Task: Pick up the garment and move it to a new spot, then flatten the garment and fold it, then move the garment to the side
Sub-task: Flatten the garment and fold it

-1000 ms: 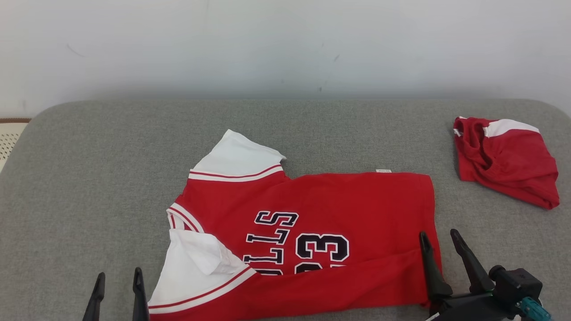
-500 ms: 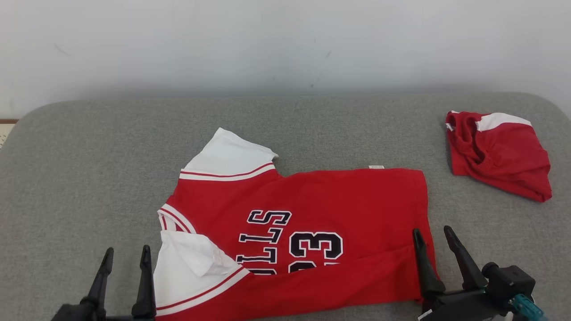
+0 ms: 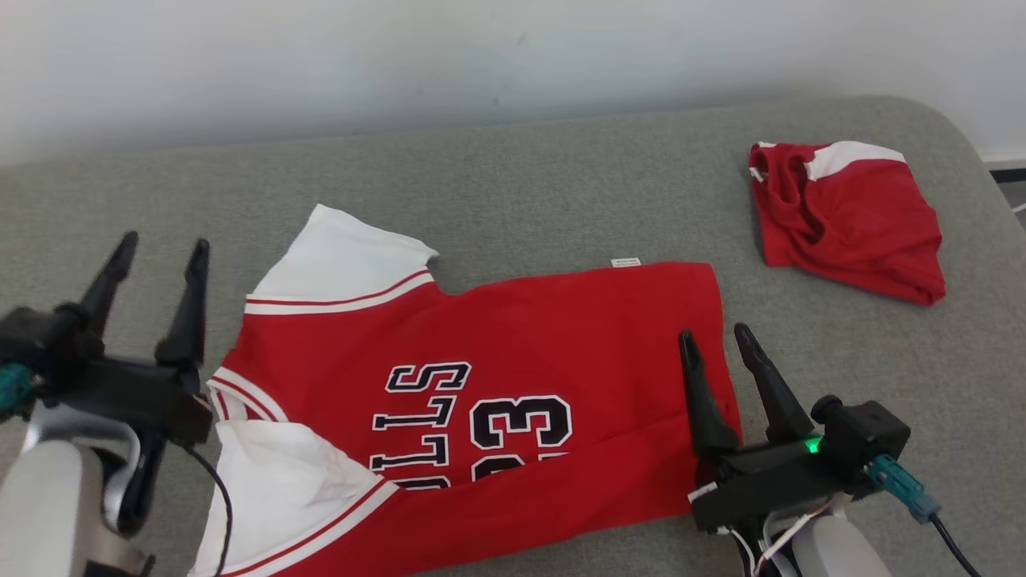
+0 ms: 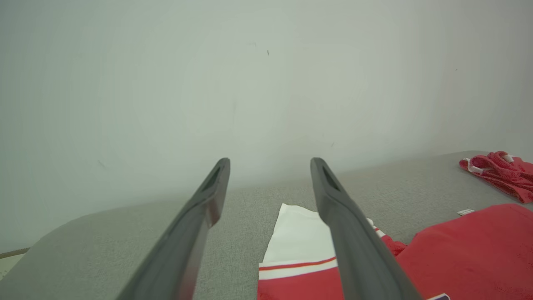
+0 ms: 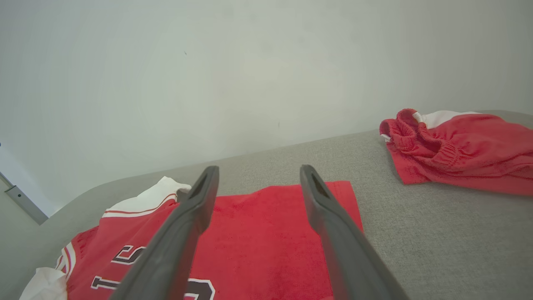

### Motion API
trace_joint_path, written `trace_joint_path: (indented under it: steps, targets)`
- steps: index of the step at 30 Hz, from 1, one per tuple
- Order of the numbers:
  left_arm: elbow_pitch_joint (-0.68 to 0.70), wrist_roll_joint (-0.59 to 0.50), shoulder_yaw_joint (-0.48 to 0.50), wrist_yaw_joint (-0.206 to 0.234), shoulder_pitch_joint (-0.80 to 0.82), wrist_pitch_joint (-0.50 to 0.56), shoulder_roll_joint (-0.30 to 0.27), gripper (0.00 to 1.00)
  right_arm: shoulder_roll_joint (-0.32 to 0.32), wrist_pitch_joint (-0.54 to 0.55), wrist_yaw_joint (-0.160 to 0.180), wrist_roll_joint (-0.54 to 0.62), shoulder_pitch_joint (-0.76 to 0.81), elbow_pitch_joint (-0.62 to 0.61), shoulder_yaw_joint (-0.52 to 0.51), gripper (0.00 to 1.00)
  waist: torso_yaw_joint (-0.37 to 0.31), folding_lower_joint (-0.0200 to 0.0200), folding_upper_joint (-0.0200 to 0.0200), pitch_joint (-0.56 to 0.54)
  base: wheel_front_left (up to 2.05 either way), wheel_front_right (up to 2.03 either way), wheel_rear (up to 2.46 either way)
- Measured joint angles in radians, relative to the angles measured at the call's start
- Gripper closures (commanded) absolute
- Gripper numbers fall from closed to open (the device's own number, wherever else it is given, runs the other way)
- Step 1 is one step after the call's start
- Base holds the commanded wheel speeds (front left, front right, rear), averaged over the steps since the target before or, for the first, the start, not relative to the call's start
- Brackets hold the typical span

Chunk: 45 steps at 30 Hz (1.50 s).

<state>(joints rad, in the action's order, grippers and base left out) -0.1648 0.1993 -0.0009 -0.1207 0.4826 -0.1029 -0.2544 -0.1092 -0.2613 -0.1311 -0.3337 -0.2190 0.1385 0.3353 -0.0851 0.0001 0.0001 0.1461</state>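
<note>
One jersey [image 3: 513,353], one red bundle [image 3: 850,216]. Left gripper [image 3: 164,244] and right gripper [image 3: 713,330] both gape wide, empty. A fold half-hides the jersey's lettering.

left gripper [image 3: 164,240]: two long black tapering fingers [image 3: 186,304], black mount, thin black cable [image 3: 224,493]
right gripper [image 3: 712,331]: matching fingers, green light [image 3: 813,445], teal plug [image 3: 894,481]
forearms [image 3: 48,513]: pale grey, rounded

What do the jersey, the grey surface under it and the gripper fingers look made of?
The jersey looks like soft matte knit, cotton or polyester unclear: it creases and shows fuzzy texture up close. The grey surface looks like woven upholstery cloth over padding: speckled weave, rounded edge. The fingers look like dark hard plastic, faint sheen; possibly rubber-coated.
</note>
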Motion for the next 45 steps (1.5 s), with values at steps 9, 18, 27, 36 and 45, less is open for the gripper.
trace_joint_path:
  steps: [9,18,27,36,45]
  targets:
    - [-0.139,0.092,-0.086,-0.009,0.223,0.128,-0.11,0.0,0.048,0.0,0.0,-0.01,-0.102,0.005,0.043,0.0,-0.093,0.0001,0.0001,0.081,0.0,0.0,0.0]
    - [-0.316,0.207,-0.225,-0.01,0.378,0.219,-0.216,0.0,0.056,0.0,0.0,-0.028,-0.151,-0.016,0.052,0.0,-0.183,0.0001,0.0001,0.168,0.0,0.0,0.0]
    - [-0.468,0.272,-0.335,-0.01,0.484,0.263,-0.295,0.0,0.057,0.0,0.0,-0.067,-0.174,-0.051,0.068,0.0,-0.252,0.0002,0.0001,0.253,0.0,0.0,0.0]
    - [-0.574,0.31,-0.412,-0.01,0.56,0.256,-0.324,0.0,0.058,0.0,0.0,-0.072,-0.186,-0.058,0.081,0.0,-0.288,0.0,0.0001,0.304,0.0,0.0,0.0]
    - [-0.595,0.371,-0.511,-0.01,0.598,0.232,-0.324,1.0,0.058,0.0,0.0,-0.065,-0.209,-0.025,0.088,0.0,-0.281,0.0,0.0002,0.304,0.0,0.0,0.0]
